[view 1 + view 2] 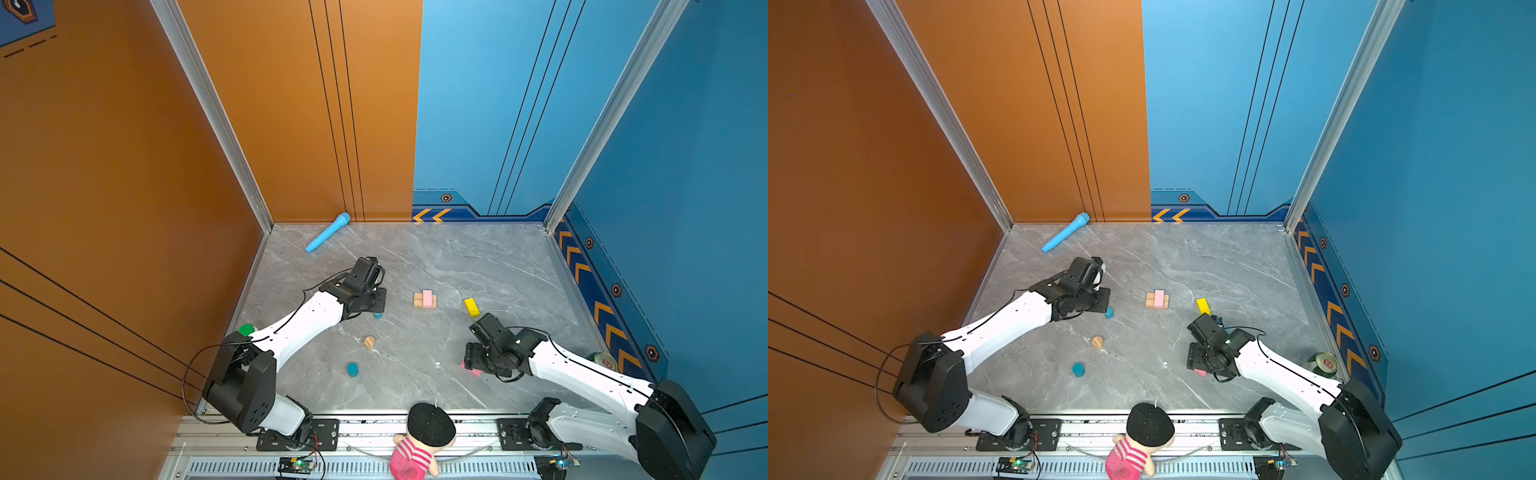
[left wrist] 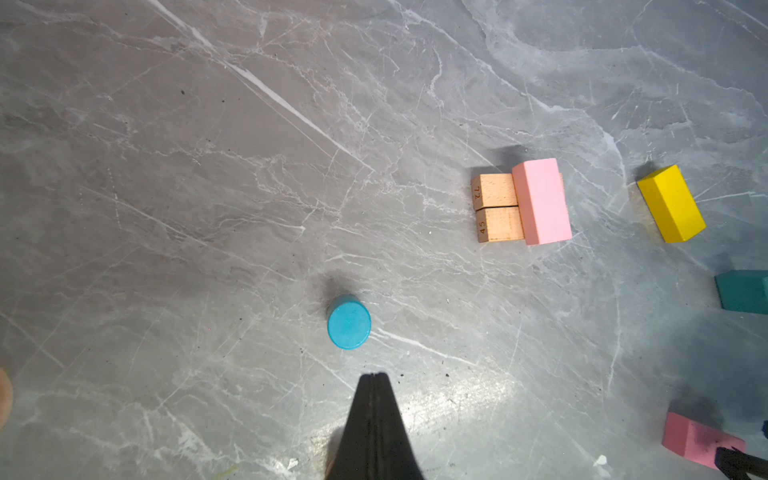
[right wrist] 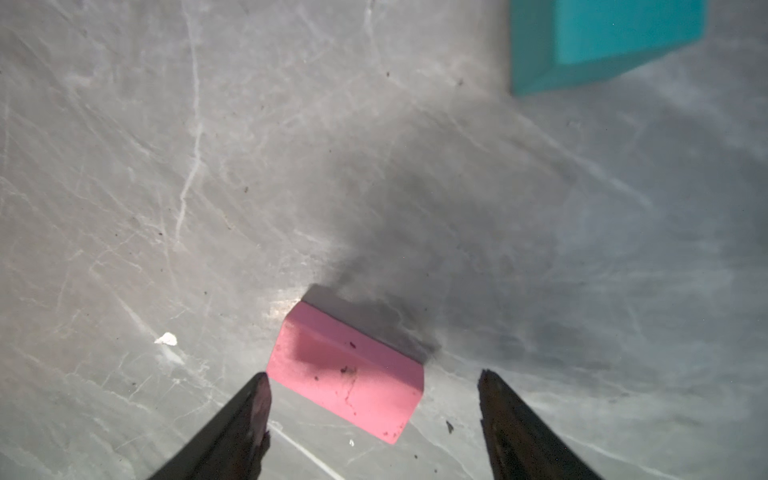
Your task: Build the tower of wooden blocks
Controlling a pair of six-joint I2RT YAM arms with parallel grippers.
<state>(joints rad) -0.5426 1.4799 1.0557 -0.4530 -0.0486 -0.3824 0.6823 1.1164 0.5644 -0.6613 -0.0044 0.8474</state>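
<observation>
- The right gripper (image 3: 372, 374) hangs over the loose pink bar (image 3: 345, 370) with its jaws spread wide and empty. The bar lies flat, well apart from the tower (image 1: 425, 299), on its right.
- It looks best to square the jaws to the bar's long sides, centre them, then close.
- The left gripper (image 2: 374, 378), pinched together on nothing, hovers near a blue cylinder (image 2: 349, 322) left of the tower.

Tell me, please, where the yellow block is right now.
In a top view the yellow block lies on the table right of centre, just right of the pink-and-tan stack and beyond the right arm's wrist.
</observation>
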